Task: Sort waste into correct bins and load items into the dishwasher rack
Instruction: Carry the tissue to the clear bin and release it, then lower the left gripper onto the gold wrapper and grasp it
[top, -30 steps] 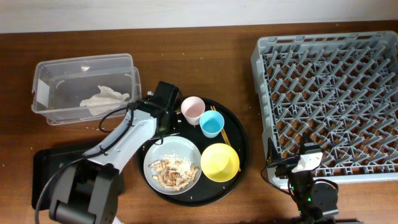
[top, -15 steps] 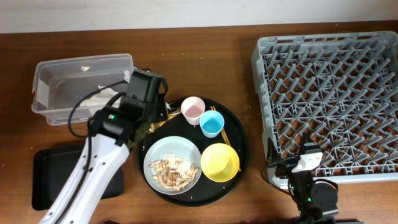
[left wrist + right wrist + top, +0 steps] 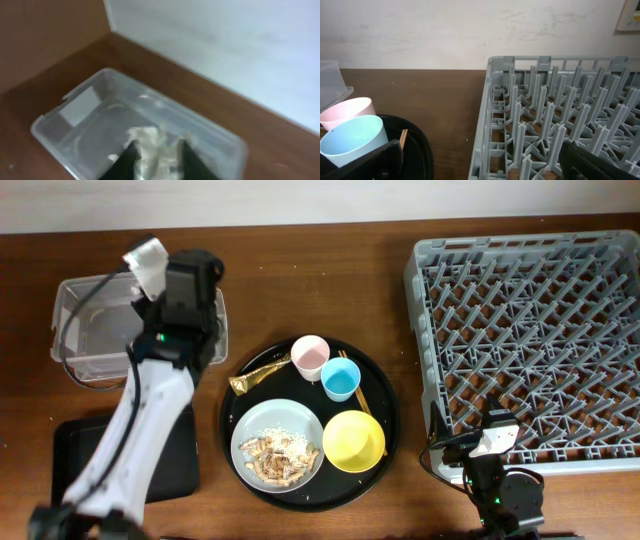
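Observation:
My left gripper (image 3: 165, 288) hangs over the clear tub (image 3: 82, 345). In the left wrist view its fingers (image 3: 159, 156) are apart and empty, with crumpled white tissue (image 3: 149, 138) lying in the tub (image 3: 67, 131) below them. The gold foil wrapper (image 3: 261, 377) lies on the round black tray's left side. The pink cup (image 3: 310, 355), blue cup (image 3: 341, 380), yellow bowl (image 3: 353, 440), chopsticks (image 3: 357, 392) and the grey plate (image 3: 247, 442) with food scraps (image 3: 280, 454) sit on that tray. My right gripper (image 3: 480, 167) is open near the dishwasher rack (image 3: 530, 330).
The round black tray (image 3: 388, 415) sits mid-table. The small black tray (image 3: 70, 465) lies front left, partly under my left arm. The right wrist view shows the rack's corner (image 3: 492, 100), the pink cup (image 3: 347, 110) and the blue cup (image 3: 352, 140).
My left arm swung up and left from the round tray to over the clear tub. The gold wrapper now lies uncovered on the tray. The right arm has not moved.

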Tool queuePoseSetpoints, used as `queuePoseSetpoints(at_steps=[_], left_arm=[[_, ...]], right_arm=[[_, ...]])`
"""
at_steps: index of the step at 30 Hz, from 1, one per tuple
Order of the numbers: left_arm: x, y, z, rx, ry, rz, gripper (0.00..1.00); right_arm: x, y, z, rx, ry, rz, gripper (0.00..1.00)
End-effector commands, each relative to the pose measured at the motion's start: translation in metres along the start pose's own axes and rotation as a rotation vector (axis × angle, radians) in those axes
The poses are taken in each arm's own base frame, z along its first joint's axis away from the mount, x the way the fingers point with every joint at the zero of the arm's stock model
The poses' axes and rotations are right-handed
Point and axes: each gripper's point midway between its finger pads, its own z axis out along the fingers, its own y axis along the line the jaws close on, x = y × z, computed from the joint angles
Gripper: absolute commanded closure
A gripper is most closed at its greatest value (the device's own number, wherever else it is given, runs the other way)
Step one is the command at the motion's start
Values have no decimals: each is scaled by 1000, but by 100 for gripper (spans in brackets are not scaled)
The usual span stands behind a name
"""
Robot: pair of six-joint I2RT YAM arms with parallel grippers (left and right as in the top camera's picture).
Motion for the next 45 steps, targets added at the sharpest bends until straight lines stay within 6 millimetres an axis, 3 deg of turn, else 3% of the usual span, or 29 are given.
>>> queuePoseSetpoints(at_steps=[1,3,4,8,11,14,16,19,22,25,32,41,45], left_arm=[[14,19,39,-93,31,12,31],[22,25,47,-114,52,24,7],[24,26,47,-119,61,32,2],[32,24,37,-110,97,86,1],[48,21,13,-86,167,181,1],[75,-4,-23,82,296,259,1],[98,-31,-54,259,403,288,1],[119,-59,-84,433,464,405,1],[141,-70,-108,525,492,570,3],[158,-61,-111,511,537,618,18],[211,-53,-122,662,642,806,23],[231,-62,-107,739,534,925,22],[235,-59,-95,683,521,969,22]], right_arm=[[3,-4,0,19,4,4,2],[3,-4,0,19,4,4,2],[3,-4,0,19,4,4,2],[3,-4,0,19,4,4,2],[3,-4,0,19,4,4,2],[3,-4,0,19,4,4,2],[3,-4,0,19,4,4,2],[3,-4,0,19,4,4,1],[3,-4,0,19,4,4,2],[3,-4,0,19,4,4,2],[3,-4,0,19,4,4,2],[3,-4,0,19,4,4,2],[3,-4,0,19,4,4,2]])
